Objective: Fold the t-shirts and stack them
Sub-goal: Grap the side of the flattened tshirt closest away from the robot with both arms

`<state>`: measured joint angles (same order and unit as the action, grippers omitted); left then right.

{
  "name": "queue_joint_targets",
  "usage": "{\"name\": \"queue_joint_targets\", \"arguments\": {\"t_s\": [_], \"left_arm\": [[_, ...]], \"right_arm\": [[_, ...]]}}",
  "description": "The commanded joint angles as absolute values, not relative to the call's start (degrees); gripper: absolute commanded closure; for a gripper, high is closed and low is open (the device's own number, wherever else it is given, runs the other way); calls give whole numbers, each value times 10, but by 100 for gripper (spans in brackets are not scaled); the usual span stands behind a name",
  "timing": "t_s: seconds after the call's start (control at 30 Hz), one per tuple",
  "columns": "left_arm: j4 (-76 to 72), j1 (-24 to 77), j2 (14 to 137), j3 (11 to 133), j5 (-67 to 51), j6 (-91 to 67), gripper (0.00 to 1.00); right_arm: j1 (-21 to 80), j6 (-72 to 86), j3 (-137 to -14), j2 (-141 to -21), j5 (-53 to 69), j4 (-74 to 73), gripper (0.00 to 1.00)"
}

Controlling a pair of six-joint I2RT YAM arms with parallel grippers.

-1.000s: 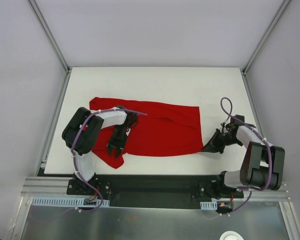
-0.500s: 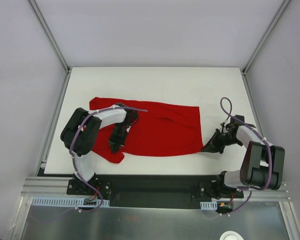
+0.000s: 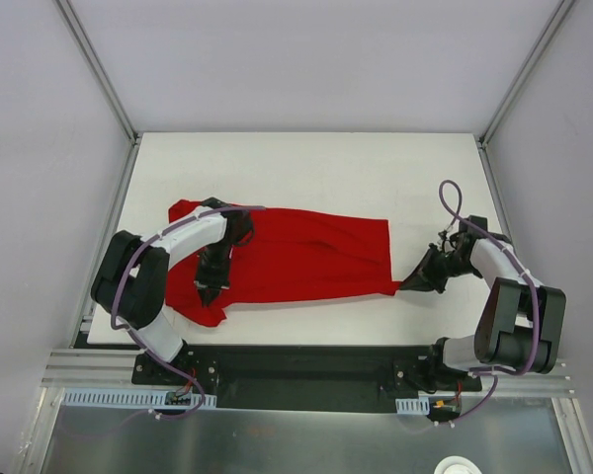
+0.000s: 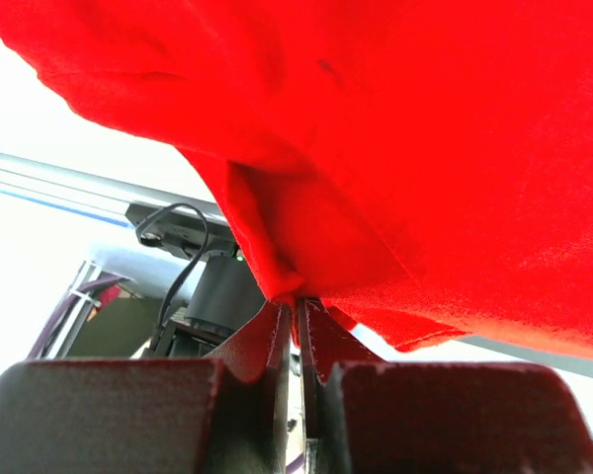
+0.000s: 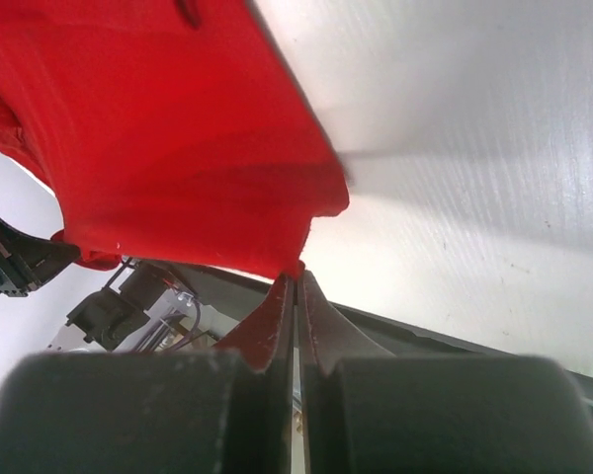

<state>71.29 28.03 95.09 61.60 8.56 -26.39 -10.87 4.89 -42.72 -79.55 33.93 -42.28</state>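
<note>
Plain bright red soft fabric t-shirt (image 3: 306, 259) is spread across the near half of the flat white table (image 3: 306, 163). Left gripper (image 3: 210, 287) and right gripper (image 3: 406, 287) each pinch a near-edge corner. Likely the first fold. Next, carry both corners evenly toward the table's far side.

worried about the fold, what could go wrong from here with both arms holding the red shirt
Both grips are thin. The right fingers pinch only the very corner of the shirt, so it may slip out under tension. The left fingers hold a bunched pleat of cloth, so the fold could come out creased or uneven.
</note>
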Motion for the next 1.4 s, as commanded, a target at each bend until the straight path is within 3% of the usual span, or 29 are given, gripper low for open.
{"name": "queue_joint_targets", "arguments": {"t_s": [0.0,0.43,0.7,0.83,0.9,1.0,1.07,1.1,1.23,1.37], "left_arm": [[763,275,926,609,86,-276,100],[823,276,932,625,18,-301,100],[804,276,921,575,18,-323,68],[784,276,928,557,21,-324,81],[771,276,935,548,19,-320,100],[763,278,945,550,16,-315,100],[763,281,947,569,15,-314,85],[762,284,949,576,7,-314,72],[758,300,974,611,8,-314,62],[741,318,1023,628,11,-308,64]], "right_arm": [[-107,21,-454,-787,342,-458,99],[-109,4,-474,-804,345,-475,99],[-111,4,-483,-819,352,-474,99],[-111,4,-483,-820,358,-474,99],[-112,4,-483,-820,359,-474,99],[-112,4,-483,-822,363,-473,99],[-112,4,-482,-822,364,-473,99],[-112,4,-481,-824,364,-472,99],[-112,4,-478,-824,366,-468,99],[-112,4,-478,-829,369,-467,99]]}}
